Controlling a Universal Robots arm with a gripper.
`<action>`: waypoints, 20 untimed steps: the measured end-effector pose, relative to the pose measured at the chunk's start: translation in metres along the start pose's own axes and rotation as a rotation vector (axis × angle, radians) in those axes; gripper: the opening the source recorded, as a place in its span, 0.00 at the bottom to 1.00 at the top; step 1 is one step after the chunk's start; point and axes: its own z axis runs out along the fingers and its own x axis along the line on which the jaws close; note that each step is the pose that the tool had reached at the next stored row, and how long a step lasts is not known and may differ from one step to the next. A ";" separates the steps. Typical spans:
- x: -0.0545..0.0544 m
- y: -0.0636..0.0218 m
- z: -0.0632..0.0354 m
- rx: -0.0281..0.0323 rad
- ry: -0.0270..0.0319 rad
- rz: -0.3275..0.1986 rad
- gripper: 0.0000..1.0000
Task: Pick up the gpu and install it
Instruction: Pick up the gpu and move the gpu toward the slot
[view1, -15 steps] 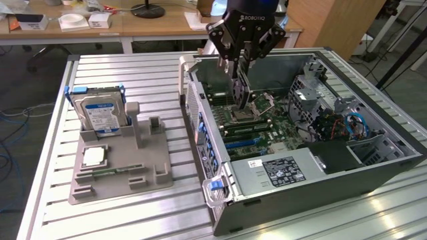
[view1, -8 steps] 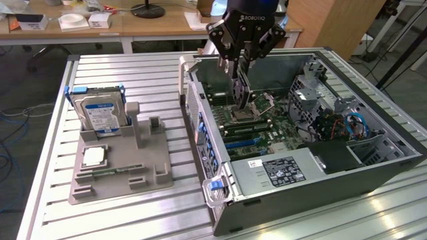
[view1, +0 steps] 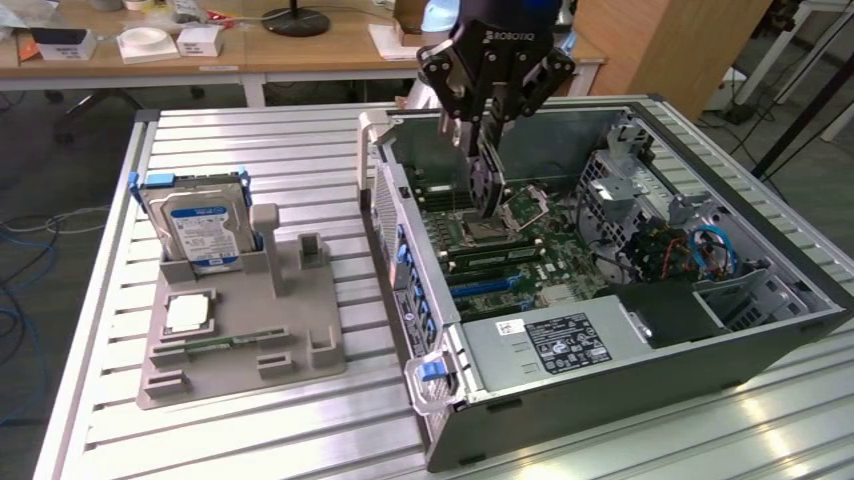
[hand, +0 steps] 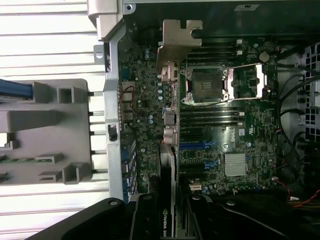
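Pickup looks done: the gpu (view1: 487, 180) hangs inside the open computer case (view1: 747, 330), clamped between the closed fingers of the pincer (view1: 481, 130). In the wrist view the gpu (hand: 168, 165) shows edge-on, running away from the pincer (hand: 167, 216) with its grey metal bracket (hand: 177, 42) at the far end. It sits over the motherboard (hand: 145, 100), just beside the empty processor socket (hand: 207, 85). From the exterior view the card appears to be held clear above the board rather than resting on it, though whether its lower end touches anything cannot be told. The blue expansion slots (hand: 195, 147) lie bare, nearer the power supply (view1: 554, 345) than the card is, so installing it looks not yet done: the card is neither over a slot nor seated in one, as far as can be judged. The case lies on its side with its open face up, on the part of the slatted tabletop (view1: 267, 140) toward the exterior view's right edge. Toward the tabletop's edge at the exterior view's left, well apart from the pincer, stands a grey parts holder (view1: 307, 345). It carries an upright hard drive (view1: 200, 225), a processor chip (view1: 187, 312) lying flat and a green memory stick (view1: 220, 343), all untouched. Several of the holder's other pockets are vacant.
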 end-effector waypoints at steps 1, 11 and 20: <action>-0.003 0.0002 0.0001 0.0000 0.0000 0.000 0.26; -0.039 0.0027 0.0009 0.0000 0.0000 0.000 0.26; -0.067 0.0046 0.0016 0.0001 0.0000 0.000 0.26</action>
